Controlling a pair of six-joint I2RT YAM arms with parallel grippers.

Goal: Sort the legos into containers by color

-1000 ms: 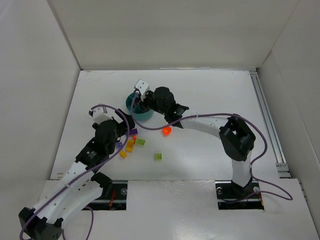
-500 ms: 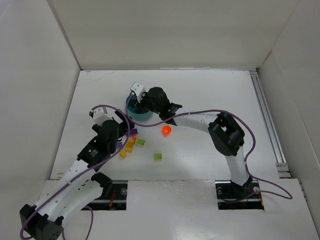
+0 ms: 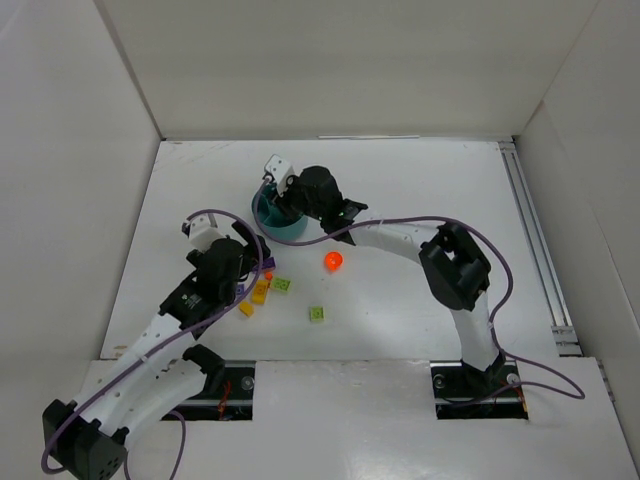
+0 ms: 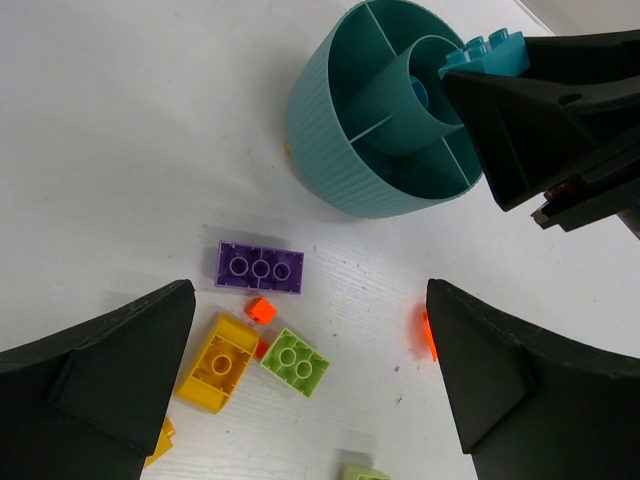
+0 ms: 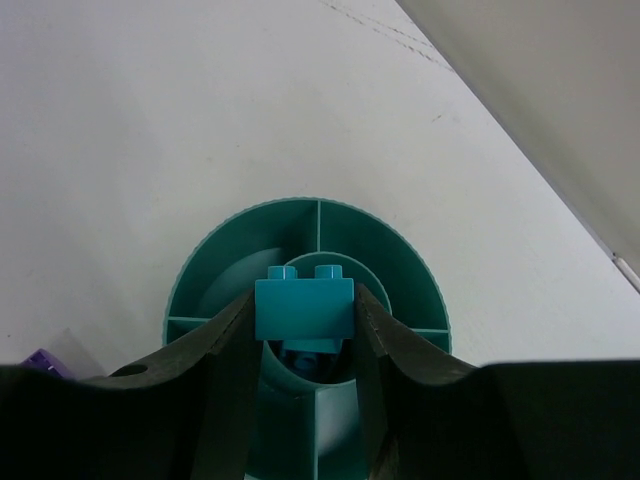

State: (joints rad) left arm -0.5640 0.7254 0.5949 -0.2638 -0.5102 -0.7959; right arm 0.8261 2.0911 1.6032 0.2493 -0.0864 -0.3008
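Observation:
The teal dish [image 3: 270, 218] has wedge compartments and a round central well [image 5: 318, 268]. My right gripper [image 5: 305, 312] is shut on a teal brick [image 5: 304, 312] and holds it just above the well; the brick also shows in the left wrist view [image 4: 485, 52]. Something blue lies in the well [image 4: 421, 95]. My left gripper [image 4: 308, 295] is open and empty above the loose legos: a purple brick [image 4: 260, 267], a small orange piece [image 4: 261, 310], a yellow brick [image 4: 217, 362] and a lime green brick [image 4: 294, 362]. The orange-red piece [image 3: 333, 261] lies to the right.
A second lime green brick [image 3: 317, 313] lies nearer the front, and an orange-yellow piece [image 3: 246, 309] lies left of it. White walls enclose the table on three sides. A metal rail [image 3: 535, 240] runs along the right edge.
My right gripper has shifted slightly over the dish, still holding the teal brick. My left arm has edged a little. The loose legos have not moved.

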